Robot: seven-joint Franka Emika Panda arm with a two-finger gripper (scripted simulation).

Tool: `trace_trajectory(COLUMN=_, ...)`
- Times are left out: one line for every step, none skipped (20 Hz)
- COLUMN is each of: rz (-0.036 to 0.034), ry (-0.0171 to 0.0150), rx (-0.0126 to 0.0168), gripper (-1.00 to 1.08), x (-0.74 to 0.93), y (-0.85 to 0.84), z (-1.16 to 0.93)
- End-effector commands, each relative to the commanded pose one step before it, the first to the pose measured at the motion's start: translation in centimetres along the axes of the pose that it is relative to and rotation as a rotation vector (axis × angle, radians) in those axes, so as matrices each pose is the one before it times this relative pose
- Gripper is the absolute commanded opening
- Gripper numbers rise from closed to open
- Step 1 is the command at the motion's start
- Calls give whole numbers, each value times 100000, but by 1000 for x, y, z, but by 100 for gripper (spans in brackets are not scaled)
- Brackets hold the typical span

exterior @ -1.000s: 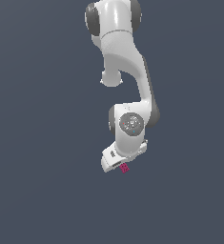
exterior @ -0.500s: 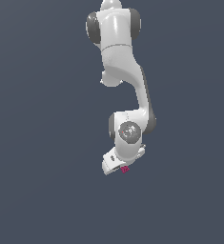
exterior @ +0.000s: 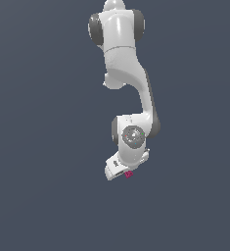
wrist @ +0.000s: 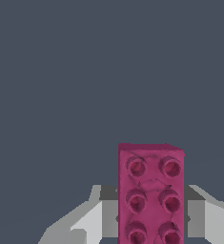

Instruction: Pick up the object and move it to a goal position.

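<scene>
— Right, gripper [exterior: 128, 172] first: pinching anything?

— Clamped on the pink block [wrist: 150, 195], one white finger [wrist: 89, 220] on each long side. Studded face turned to the wrist camera, two columns of round studs.

— And from outside?

— Just a magenta speck [exterior: 129, 174] at the tip of the white hand, resting on the plain grey-blue floor.

— Pose of the arm [exterior: 124, 63]?

— Reaching down from the top of the exterior view. Shoulder high, upper link dropping, then bending toward the exterior view's right at the elbow. Round wrist joint [exterior: 132, 136] facing the camera. Hand below it, tilted, lower end toward the exterior view's left.
</scene>
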State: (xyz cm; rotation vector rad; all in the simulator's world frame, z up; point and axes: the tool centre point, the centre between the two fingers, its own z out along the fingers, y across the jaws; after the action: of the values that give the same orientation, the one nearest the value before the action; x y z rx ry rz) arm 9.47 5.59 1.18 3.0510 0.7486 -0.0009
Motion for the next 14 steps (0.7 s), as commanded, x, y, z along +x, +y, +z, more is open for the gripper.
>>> trace_trajectory(rz=2, ry=47, rx=-25, gripper=-100, x=17, y=11, z=-26)
trace_trajectory(rz=0, ry=0, rx=0, gripper=-100, x=0, y=0, z=0)
trace_trajectory(rz=25, ry=-31, rx=28, gripper=-100, x=-21, y=10, z=21)
trace_trajectory(rz=0, ry=0, rx=0, gripper=-100, x=-14, y=9, z=-11)
trace_trajectory(rz=0, ry=0, rx=0, gripper=-100, x=-42, y=27, z=-32)
trace_trajectory(rz=0, ry=0, rx=0, gripper=-100, x=-70, y=46, z=-54)
trace_trajectory(rz=0, ry=0, rx=0, gripper=-100, x=-99, y=64, z=-75)
trace_trajectory(rz=0, ry=0, rx=0, gripper=-100, x=-128, y=83, z=-98)
trace_trajectory(rz=0, ry=0, rx=0, gripper=-100, x=-158, y=103, z=-120)
trace_trajectory(rz=0, ry=0, rx=0, gripper=-100, x=-189, y=123, z=-144)
trace_trajectory(rz=0, ry=0, rx=0, gripper=-100, x=-221, y=143, z=-168)
trace_trajectory(rz=0, ry=0, rx=0, gripper=-100, x=-254, y=165, z=-194)
trace_trajectory(rz=0, ry=0, rx=0, gripper=-100, x=-289, y=188, z=-221)
trace_trajectory(rz=0, ry=0, rx=0, gripper=-100, x=-326, y=212, z=-249)
